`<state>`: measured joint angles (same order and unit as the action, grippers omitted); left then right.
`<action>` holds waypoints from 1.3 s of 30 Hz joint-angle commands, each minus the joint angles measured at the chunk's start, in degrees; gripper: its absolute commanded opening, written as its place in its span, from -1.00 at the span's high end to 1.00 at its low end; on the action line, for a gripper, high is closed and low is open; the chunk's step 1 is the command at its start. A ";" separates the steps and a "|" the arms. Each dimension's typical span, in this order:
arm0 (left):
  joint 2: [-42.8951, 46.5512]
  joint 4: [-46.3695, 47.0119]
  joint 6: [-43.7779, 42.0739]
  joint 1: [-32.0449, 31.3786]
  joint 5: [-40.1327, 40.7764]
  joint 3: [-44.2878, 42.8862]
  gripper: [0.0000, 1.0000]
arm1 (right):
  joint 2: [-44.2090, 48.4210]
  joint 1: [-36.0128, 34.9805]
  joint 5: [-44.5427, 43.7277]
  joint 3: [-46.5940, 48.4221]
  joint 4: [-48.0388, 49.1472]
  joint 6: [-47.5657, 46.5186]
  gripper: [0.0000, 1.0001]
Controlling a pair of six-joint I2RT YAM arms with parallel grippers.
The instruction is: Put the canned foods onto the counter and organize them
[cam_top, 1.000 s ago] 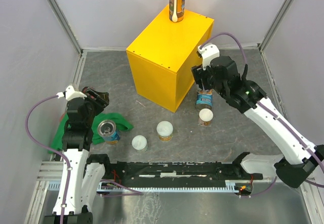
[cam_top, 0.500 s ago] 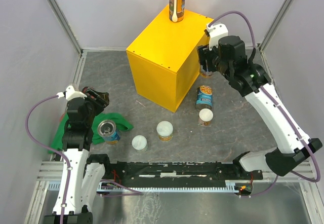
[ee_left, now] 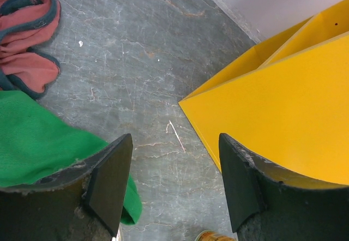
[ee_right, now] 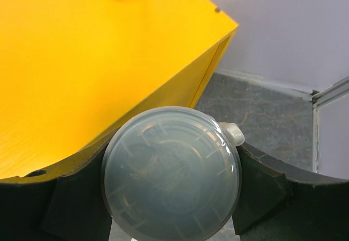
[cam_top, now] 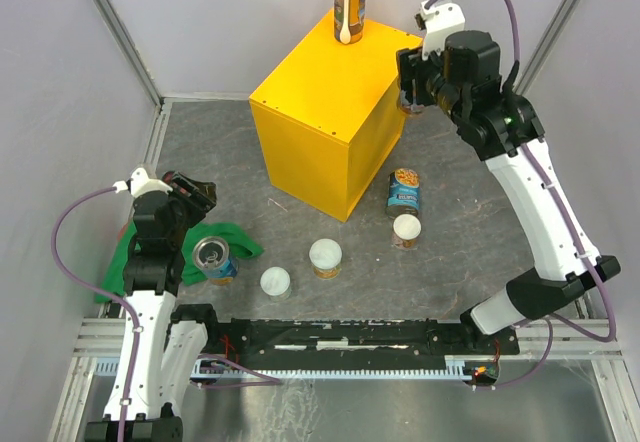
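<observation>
The yellow counter (cam_top: 325, 112) stands mid-table with one tall orange-labelled can (cam_top: 349, 2) upright on its far corner. My right gripper (cam_top: 412, 90) is shut on the second tall can, whose white lid (ee_right: 172, 173) fills the right wrist view; it hangs beside the counter's right top edge (ee_right: 82, 61), mostly hidden in the top view. On the floor are a blue can (cam_top: 404, 190) lying on its side, three short white-lidded cans (cam_top: 406, 230) (cam_top: 326, 257) (cam_top: 275, 281), and a silver-topped blue can (cam_top: 213, 257). My left gripper (cam_top: 190, 197) is open and empty above the floor (ee_left: 174, 186).
A green cloth (cam_top: 225, 242) lies under the left blue can and shows in the left wrist view (ee_left: 38, 137), next to a red cloth (ee_left: 27, 39). Grey walls and metal frame posts enclose the table. The arm bases and a black rail run along the near edge.
My right arm has lifted the tall can from the floor beside the counter up to the counter's top edge. The left arm has not moved.
</observation>
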<state>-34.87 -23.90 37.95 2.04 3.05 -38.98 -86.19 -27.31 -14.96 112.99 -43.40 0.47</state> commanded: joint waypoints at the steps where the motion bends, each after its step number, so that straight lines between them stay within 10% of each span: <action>1: 0.27 1.90 -1.20 -0.24 1.53 -0.17 -0.42 | -0.54 1.06 -0.33 10.06 7.63 -2.19 0.98; 39: 1.51 1.08 0.45 -0.16 2.39 3.36 -0.42 | -15.49 4.09 5.89 31.41 10.43 0.41 0.98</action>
<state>-33.36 -24.47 37.95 2.04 4.60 -35.77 -102.98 -23.46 -10.00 138.52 -44.95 0.40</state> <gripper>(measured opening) 0.710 0.748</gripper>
